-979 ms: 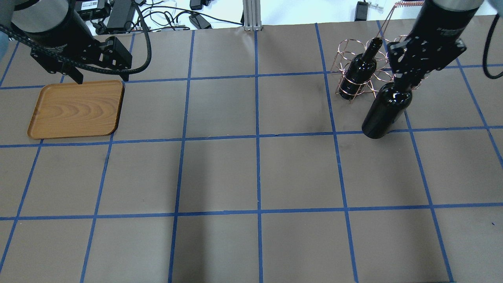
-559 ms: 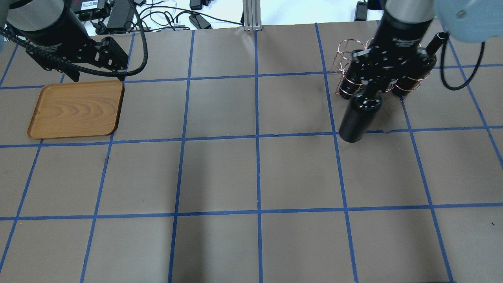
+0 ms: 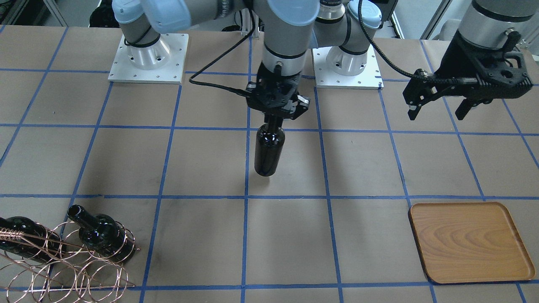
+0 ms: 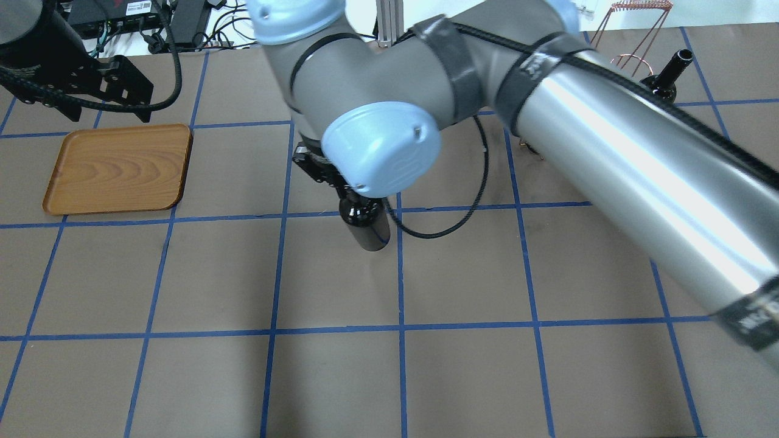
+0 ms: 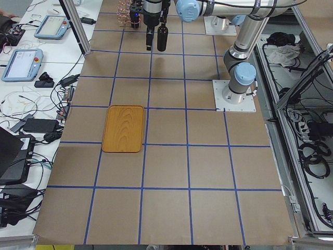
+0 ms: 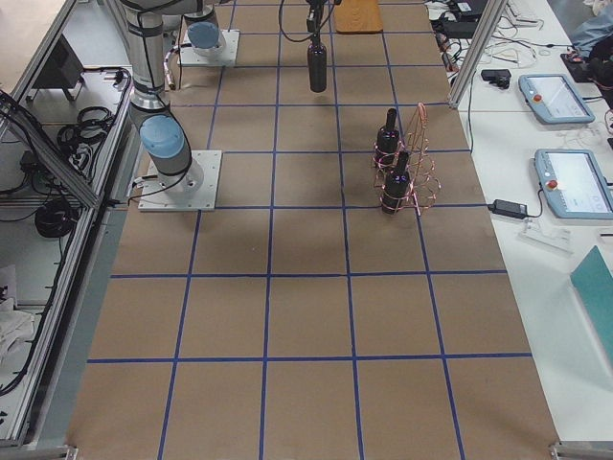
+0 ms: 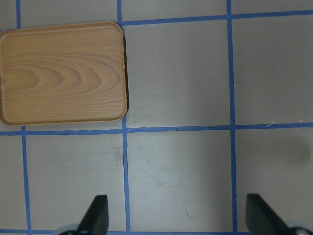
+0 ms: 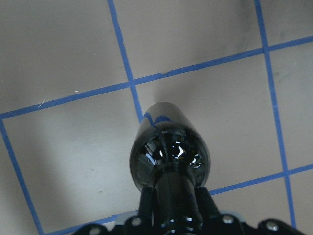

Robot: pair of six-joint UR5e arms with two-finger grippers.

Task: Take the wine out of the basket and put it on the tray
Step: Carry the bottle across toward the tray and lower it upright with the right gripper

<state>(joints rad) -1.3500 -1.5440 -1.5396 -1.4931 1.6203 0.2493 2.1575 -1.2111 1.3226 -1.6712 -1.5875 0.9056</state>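
In the front-facing view, the wine [image 3: 269, 149] hangs at frame centre, directly below the right gripper [image 3: 274, 119]. The tray [image 3: 471, 242] lies at lower right. The basket [image 3: 103, 273] stands at lower left, with two other bottles [image 3: 101, 233] in it. The left gripper [image 3: 438, 110] is at upper right, above the tray in the frame.

Right claw [image 3: 274, 122] clamps the wine [image 3: 269, 151] neck; left claw [image 3: 436, 114] hangs spread wide.
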